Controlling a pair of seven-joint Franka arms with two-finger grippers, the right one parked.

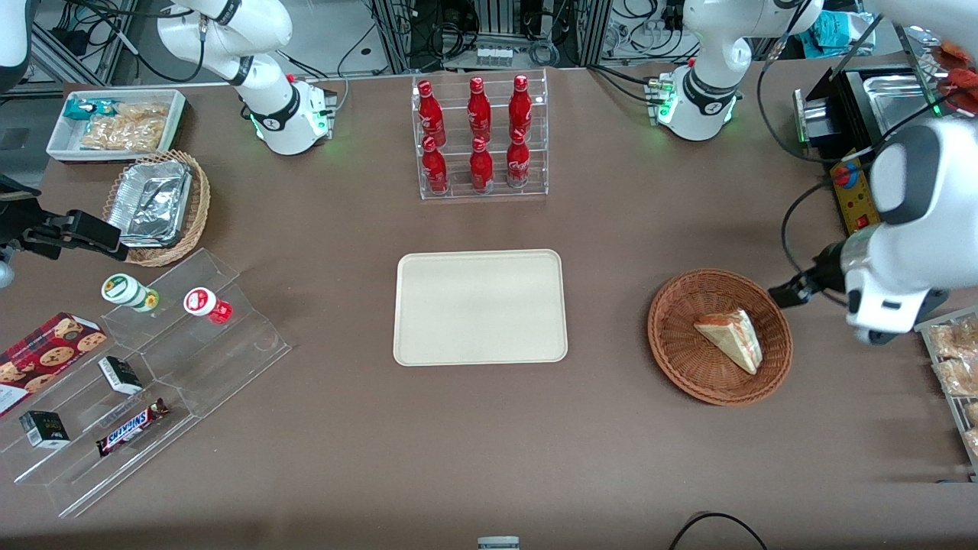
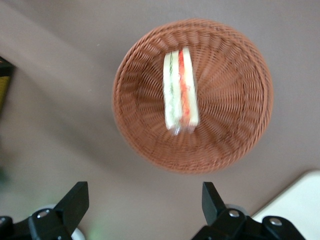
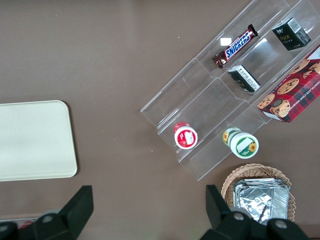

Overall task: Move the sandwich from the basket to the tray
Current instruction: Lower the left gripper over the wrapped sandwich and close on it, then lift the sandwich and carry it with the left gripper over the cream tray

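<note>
Small triangular white-bread sandwich (image 2: 180, 90) lying inside round reddish-brown wicker basket (image 2: 240, 130). Left gripper (image 2: 145, 200) hovering above basket, fingers (image 2: 212, 199) spread apart, holding nothing. Flat cream rectangular tray (image 1: 480, 307) beside basket.

You have even, diffuse overhead light on the brown table (image 1: 611, 229); shadows are short and soft, like the faint one under the basket (image 1: 720, 336). The tray (image 1: 480, 307) reads bright but keeps its rim detail. Glare flashes off the foil containers (image 1: 150, 202) and the clear acrylic shelves (image 1: 183, 359). In your left wrist view the sandwich (image 2: 180, 90) is slightly smeared, and the gripper (image 2: 145, 202), fingers spread above the basket, is dark and soft.
</note>
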